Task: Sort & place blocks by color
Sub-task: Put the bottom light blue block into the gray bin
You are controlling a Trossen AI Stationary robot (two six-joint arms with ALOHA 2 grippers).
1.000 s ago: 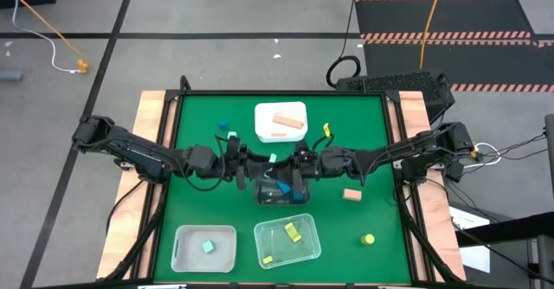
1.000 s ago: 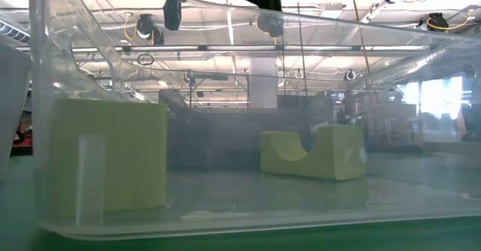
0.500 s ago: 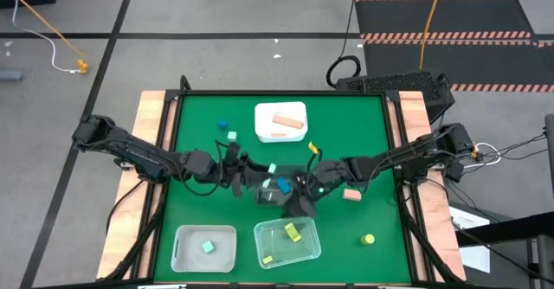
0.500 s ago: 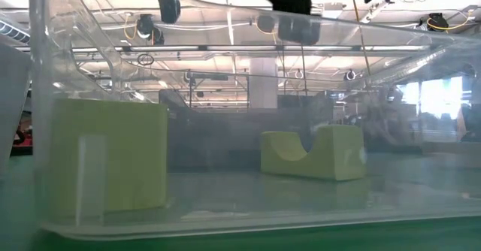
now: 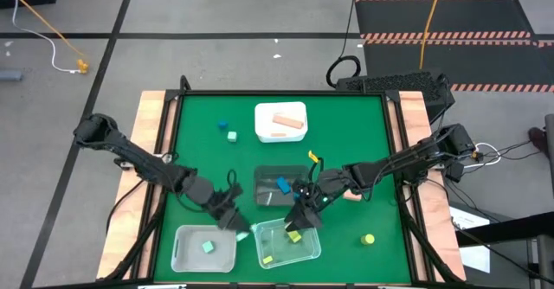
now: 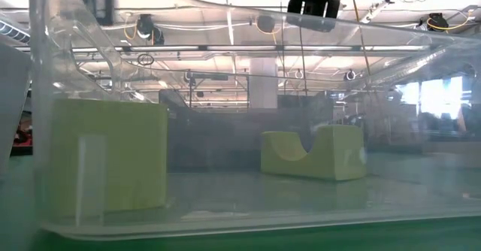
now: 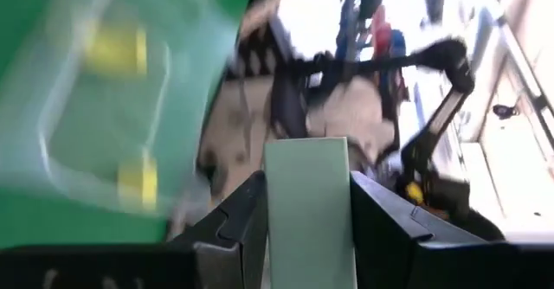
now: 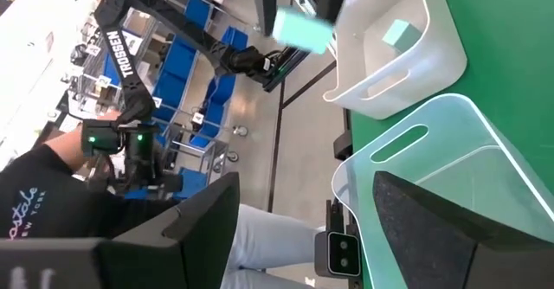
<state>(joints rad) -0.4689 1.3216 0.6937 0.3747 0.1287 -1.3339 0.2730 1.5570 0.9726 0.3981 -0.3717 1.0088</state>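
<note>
A: On the green tabletop, what is written anywhere?

B: "TROSSEN" on the arm. Left claw grips a mint block beside the white bin; right claw stands wide, empty, over the clear bin.

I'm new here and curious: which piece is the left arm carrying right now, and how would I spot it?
Look at the green table, near edge, between the white plastic bin and the clear plastic bin. There the left gripper holds a flat mint green block between its dark fingers, the only block raised off the table.
</note>
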